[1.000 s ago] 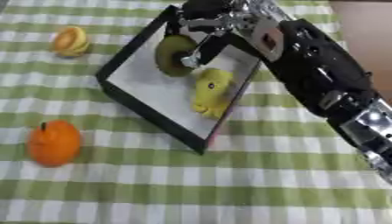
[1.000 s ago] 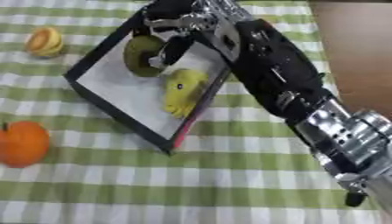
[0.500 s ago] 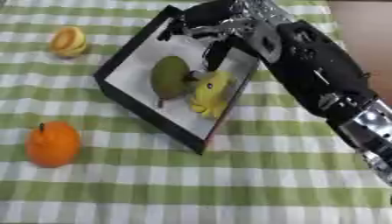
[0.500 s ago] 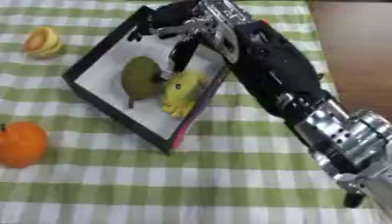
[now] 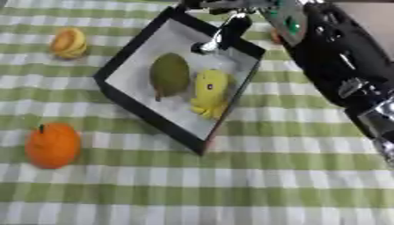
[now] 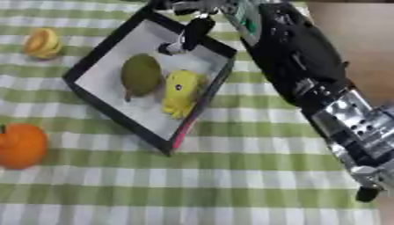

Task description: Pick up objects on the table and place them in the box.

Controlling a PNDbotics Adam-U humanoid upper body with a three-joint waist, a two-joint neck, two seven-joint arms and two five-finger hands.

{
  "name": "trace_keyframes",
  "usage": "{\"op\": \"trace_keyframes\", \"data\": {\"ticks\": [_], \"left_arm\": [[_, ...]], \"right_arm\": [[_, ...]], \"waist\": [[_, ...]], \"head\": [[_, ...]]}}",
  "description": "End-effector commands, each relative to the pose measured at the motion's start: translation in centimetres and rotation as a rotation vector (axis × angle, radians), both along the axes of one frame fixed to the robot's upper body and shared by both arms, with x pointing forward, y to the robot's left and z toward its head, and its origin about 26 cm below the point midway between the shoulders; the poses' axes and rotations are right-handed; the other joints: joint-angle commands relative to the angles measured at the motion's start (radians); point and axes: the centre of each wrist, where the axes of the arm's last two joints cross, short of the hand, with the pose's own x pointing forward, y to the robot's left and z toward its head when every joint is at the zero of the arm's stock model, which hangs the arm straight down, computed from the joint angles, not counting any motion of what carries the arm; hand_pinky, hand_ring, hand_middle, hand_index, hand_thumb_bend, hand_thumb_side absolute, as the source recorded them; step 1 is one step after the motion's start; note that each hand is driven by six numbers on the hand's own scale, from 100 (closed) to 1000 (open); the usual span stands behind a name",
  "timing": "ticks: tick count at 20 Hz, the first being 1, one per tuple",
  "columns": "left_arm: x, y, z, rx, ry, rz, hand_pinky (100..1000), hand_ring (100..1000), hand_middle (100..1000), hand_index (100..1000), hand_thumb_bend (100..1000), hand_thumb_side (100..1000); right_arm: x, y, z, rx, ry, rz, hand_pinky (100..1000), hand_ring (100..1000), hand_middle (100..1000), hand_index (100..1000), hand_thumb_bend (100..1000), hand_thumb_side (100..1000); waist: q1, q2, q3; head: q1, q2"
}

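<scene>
Left eye: the right hand (image 5: 231,19) has let go of the pear (image 5: 169,75). Its fingers are open over the box's (image 5: 131,110) far corner. One more thing is put away.

Right eye: pear and yellow toy (image 6: 181,92) lie side by side inside. The orange (image 6: 21,146) waits near the table's left edge.

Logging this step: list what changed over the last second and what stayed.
The right hand let go of the green pear, which now lies in the box beside the yellow toy, and drew back toward the far rim. The orange and the halved fruit stayed put.
</scene>
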Motion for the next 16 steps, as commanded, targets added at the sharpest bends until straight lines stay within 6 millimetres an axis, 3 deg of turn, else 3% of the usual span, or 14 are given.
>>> {"op": "trace_keyframes", "data": {"ticks": [1,6,7,12,16], "left_arm": [[-0.3,0.4,1.0,0.036,-0.024,0.007,819,845,811,817,100,668],[-0.4,0.7,0.8,0.041,-0.015,0.018,819,845,810,817,100,669],[-0.4,0.7,0.8,0.043,-0.015,0.020,819,845,810,817,100,669],[-0.4,0.8,0.7,0.048,-0.008,0.021,818,845,810,817,100,670],[-0.4,0.8,0.7,0.052,-0.007,0.019,818,845,810,817,100,670]], "right_arm": [[-0.8,-2.3,3.6,-0.039,-0.020,0.016,1000,922,864,1000,273,676],[-1.6,-7.3,5.7,0.042,-0.008,-0.098,1000,920,858,998,290,683],[-1.7,-8.5,5.9,0.047,-0.007,-0.130,1000,927,864,997,327,696],[-2.0,-13.7,5.0,0.028,0.010,-0.265,1000,936,874,991,404,711],[-2.1,-16.4,3.6,-0.002,0.017,-0.337,987,945,872,981,432,681]], "waist": [[0.013,-0.042,-0.004],[0.010,-0.042,-0.021],[0.009,-0.042,-0.024],[0.007,-0.037,-0.033],[0.008,-0.031,-0.033]], "head": [[0.008,0.005],[0.021,0.005],[0.024,0.005],[0.031,-0.002],[0.034,-0.011]]}}
